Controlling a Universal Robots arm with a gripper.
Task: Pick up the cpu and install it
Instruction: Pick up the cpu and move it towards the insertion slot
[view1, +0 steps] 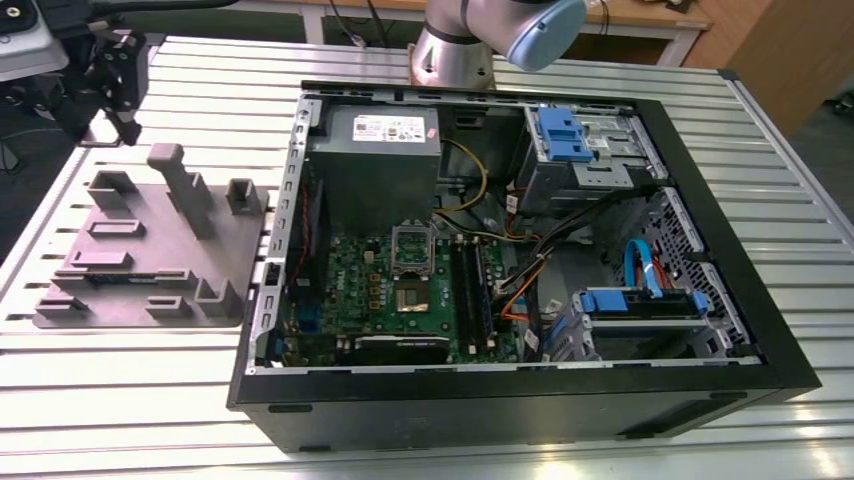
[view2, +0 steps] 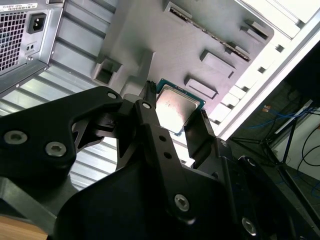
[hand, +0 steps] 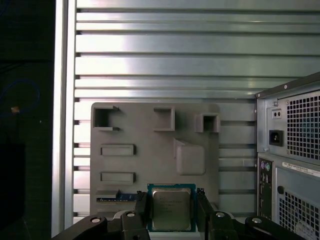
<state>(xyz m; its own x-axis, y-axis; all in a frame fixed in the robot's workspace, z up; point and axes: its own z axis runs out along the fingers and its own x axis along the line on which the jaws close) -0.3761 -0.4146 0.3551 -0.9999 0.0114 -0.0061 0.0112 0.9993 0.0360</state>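
Note:
The cpu (hand: 171, 209), a small square chip with a silver-grey metal top and green rim, sits between my two black fingers (hand: 142, 207) in both wrist views. The gripper (hand: 171, 200) is shut on its two opposite edges and holds it in the air above the grey tray (hand: 145, 165). The second wrist view shows the cpu (view2: 176, 111) gripped the same way by the gripper (view2: 175, 112). In the exterior view the gripper (view1: 118, 105) hangs over the table at the far end of the tray (view1: 147, 290). The motherboard socket (view1: 407, 297) lies open inside the computer case.
The open black computer case (view1: 534, 390) lies on the slatted metal table (view1: 160, 400), at the exterior view's right of the tray. Inside are a grey power-supply box (view1: 380, 150), blue drive brackets (view1: 561, 135) and loose cables. Upright posts (view1: 180, 185) rise from the tray.

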